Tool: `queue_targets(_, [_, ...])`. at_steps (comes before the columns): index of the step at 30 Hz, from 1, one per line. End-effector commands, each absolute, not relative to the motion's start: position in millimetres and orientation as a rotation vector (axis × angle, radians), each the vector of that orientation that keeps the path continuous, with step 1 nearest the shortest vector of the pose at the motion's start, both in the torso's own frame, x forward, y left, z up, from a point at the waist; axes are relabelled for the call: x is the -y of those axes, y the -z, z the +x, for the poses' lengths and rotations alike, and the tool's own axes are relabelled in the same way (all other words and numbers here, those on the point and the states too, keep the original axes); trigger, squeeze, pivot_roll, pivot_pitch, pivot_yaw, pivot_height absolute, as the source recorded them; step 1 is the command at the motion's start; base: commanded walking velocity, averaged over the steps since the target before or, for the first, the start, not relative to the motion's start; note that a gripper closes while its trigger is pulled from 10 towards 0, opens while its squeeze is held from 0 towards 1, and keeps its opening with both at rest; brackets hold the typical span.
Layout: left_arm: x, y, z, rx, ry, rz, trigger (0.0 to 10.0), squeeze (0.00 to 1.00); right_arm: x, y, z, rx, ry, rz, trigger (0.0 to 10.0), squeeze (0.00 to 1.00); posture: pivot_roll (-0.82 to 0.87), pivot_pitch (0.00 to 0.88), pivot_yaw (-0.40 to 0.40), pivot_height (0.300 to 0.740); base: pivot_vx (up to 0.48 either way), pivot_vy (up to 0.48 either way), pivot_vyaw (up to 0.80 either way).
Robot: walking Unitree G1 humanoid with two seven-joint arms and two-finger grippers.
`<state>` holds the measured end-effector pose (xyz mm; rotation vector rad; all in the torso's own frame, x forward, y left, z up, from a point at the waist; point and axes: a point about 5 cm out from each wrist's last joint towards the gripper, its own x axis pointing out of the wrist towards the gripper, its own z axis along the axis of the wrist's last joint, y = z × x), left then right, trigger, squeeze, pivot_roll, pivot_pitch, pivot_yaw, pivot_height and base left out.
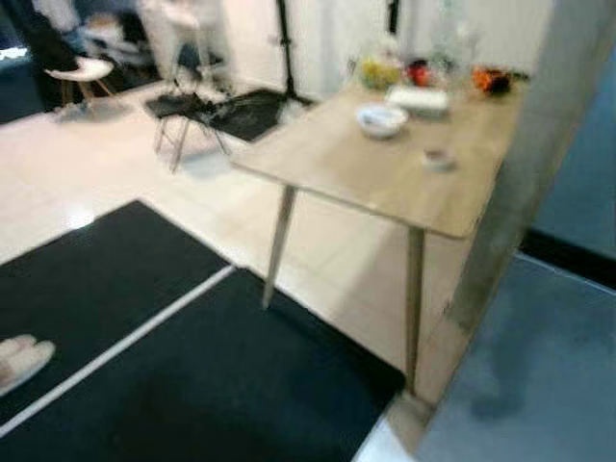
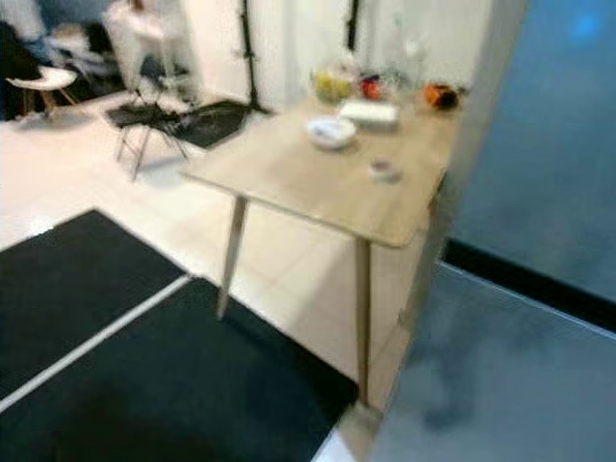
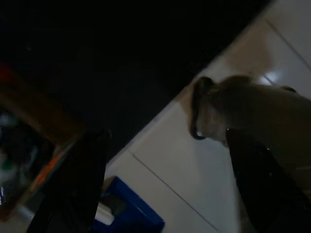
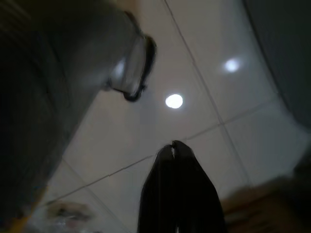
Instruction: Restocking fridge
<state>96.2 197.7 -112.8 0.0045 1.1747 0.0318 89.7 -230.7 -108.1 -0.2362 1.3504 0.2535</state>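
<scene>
1. Pale tiled floor point(image 1: 106, 164) runs across my head views, with a black mat point(image 1: 192, 375) crossed by a white stripe in the foreground; everything is blurred.
2. Ahead I see a wooden table point(image 1: 385, 164) on slim legs. On it sit a white bowl point(image 1: 381, 118), a small cup point(image 1: 437, 158), a white flat box point(image 1: 418, 98), and blurred yellow, red and orange items along the far edge that I cannot identify.
3. At my right a grey-blue panel point(image 2: 539, 183) stands beside the table, probably the fridge; I cannot tell for sure.
4. Far left, a white chair point(image 1: 82, 72) and a folding chair point(image 1: 188, 106) stand on the tiles. A pale slipper point(image 1: 21, 358) lies at the mat's left edge.
5. My left wrist view is very dark: the left gripper point(image 3: 160, 194) hangs over white tile and mat, fingers point(image 3: 73, 184) wide apart, holding nothing. Something blue point(image 3: 129, 208) lies below.
6. My right wrist view shows the right gripper point(image 4: 173, 148) over glossy tile, fingertips pressed together, nothing between them.
</scene>
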Motion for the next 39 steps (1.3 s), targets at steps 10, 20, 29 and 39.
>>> queue_targets(10, [-196.6,115.3,87.2,-1.21,-0.036,-0.016,10.0,0.0,230.5,108.3,88.5,-1.355,-0.255,-0.223,10.0,0.0,-0.08,0.0,-0.007,0.74,0.0,0.0,0.77])
queue_targets(20, [-196.4,115.1,88.2,-1.209,-0.034,-0.022,10.0,0.0,232.5,106.5,95.9,-1.306,-0.2,-0.223,10.0,0.0,-0.08,0.0,-0.008,0.74,0.0,0.0,0.31])
queue_targets(29, [-197.1,115.1,87.9,-1.216,-0.027,-0.021,10.0,0.0,231.8,106.1,97.9,-1.303,-0.213,-0.228,10.0,0.0,-0.08,0.0,-0.008,0.74,0.115,0.0,0.0])
queue_targets(39, [-196.7,115.5,86.5,-1.223,-0.017,-0.02,10.0,0.0,229.5,106.5,98.2,-1.298,-0.217,-0.224,10.0,0.0,-0.08,0.0,-0.008,0.74,0.285,0.0,0.0])
